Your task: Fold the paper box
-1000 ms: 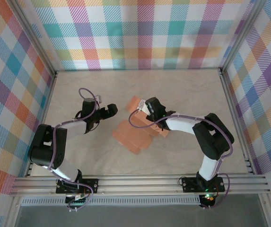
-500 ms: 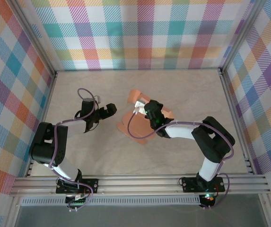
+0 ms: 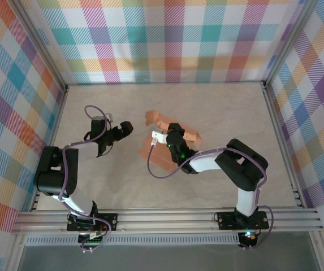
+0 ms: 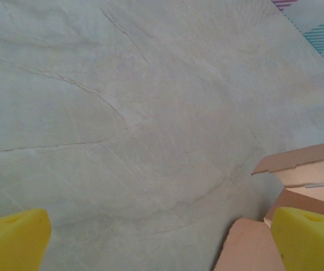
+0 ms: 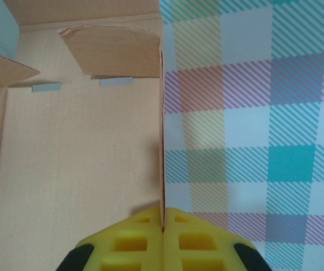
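Swinging in toward the middle since a second ago, the right arm has drawn the card up off its flat sprawl, and the left arm has eased a little away from it. The right claw (image 5: 163, 226) is clamped shut, its yellow pads (image 5: 133, 240) pressed together on the thin edge of one panel of the paper box (image 5: 82, 158); that panel stands on edge straight ahead of the claw in the right wrist view, with the brown inner face to one side of it and the plaid wall (image 5: 252, 141) showing past the other. Further out along the box, a rounded flap leans inward at the far end; two short grey slits sit just below that flap; another flap juts in from the far side.

From above, the right claw (image 3: 167, 137) sits over the middle of the paper box (image 3: 149, 151), which lies partly raised on the surface (image 3: 94, 180). The left claw (image 3: 123, 129) hovers near the box's left side, apart from it; its pads (image 4: 14, 237) stand wide apart with nothing between them, and the box's corner (image 4: 309, 169) shows just beside one of them.

Judging by this, the step in hand is standing up a side wall; the box looks far from formed. The next move likely calls for the left claw to close in on the box and steady or tuck a corner flap while the right keeps the wall upright; thin card may buckle if pulled askew.
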Robot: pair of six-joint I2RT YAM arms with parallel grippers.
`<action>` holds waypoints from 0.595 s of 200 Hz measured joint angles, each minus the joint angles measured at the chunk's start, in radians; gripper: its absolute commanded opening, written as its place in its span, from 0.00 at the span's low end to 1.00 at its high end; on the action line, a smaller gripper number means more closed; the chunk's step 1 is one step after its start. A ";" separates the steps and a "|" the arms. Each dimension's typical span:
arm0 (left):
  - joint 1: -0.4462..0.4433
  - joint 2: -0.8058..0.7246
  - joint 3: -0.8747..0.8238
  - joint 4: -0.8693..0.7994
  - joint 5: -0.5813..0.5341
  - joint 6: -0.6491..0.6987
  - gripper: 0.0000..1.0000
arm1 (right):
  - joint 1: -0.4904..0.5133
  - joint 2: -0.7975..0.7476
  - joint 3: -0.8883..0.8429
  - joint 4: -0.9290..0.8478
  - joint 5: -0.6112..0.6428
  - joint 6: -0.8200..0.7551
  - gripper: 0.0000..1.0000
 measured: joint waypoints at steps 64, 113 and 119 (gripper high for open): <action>0.065 0.000 0.000 -0.027 0.017 -0.021 1.00 | 0.114 0.021 -0.040 0.076 0.005 -0.047 0.00; 0.085 0.003 0.012 -0.072 0.024 -0.021 1.00 | 0.154 0.162 -0.064 0.341 0.026 -0.198 0.00; 0.085 0.006 0.017 -0.072 0.027 -0.021 1.00 | 0.157 0.171 -0.064 0.365 0.027 -0.207 0.00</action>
